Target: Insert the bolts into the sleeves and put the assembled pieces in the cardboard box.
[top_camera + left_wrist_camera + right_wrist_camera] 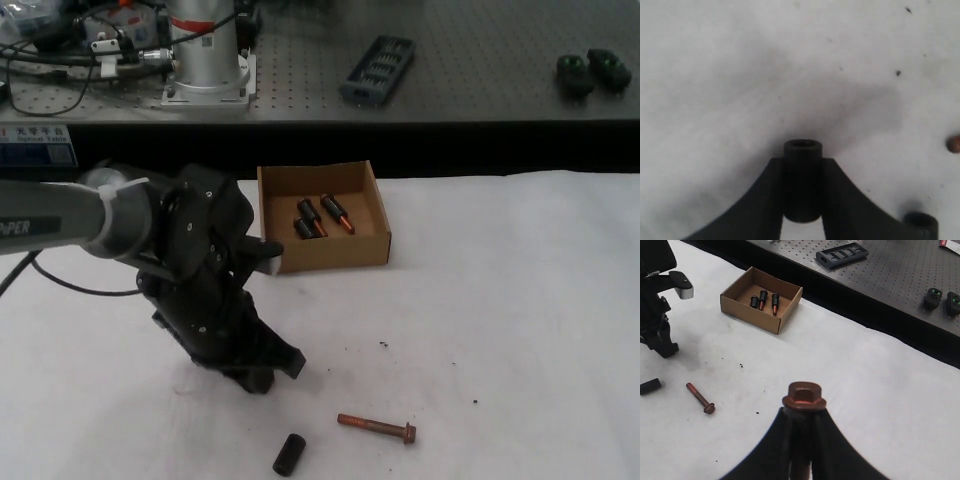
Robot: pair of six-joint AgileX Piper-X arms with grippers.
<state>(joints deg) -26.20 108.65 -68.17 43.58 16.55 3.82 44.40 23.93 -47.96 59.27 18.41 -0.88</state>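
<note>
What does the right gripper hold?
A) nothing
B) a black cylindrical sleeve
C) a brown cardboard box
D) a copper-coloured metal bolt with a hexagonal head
D: the right gripper is shut on the shank of the copper-coloured metal bolt, whose hexagonal head stands out past the fingertips.

White cloth (520, 300) spread across the foreground, a few dark specks (383, 345) on it. Behind: grey perforated metal table (480, 70) carrying a silver column (203, 40), tangled cables (60, 55), a dark slotted tray (378, 68), two small dark pieces (594, 72).
</note>
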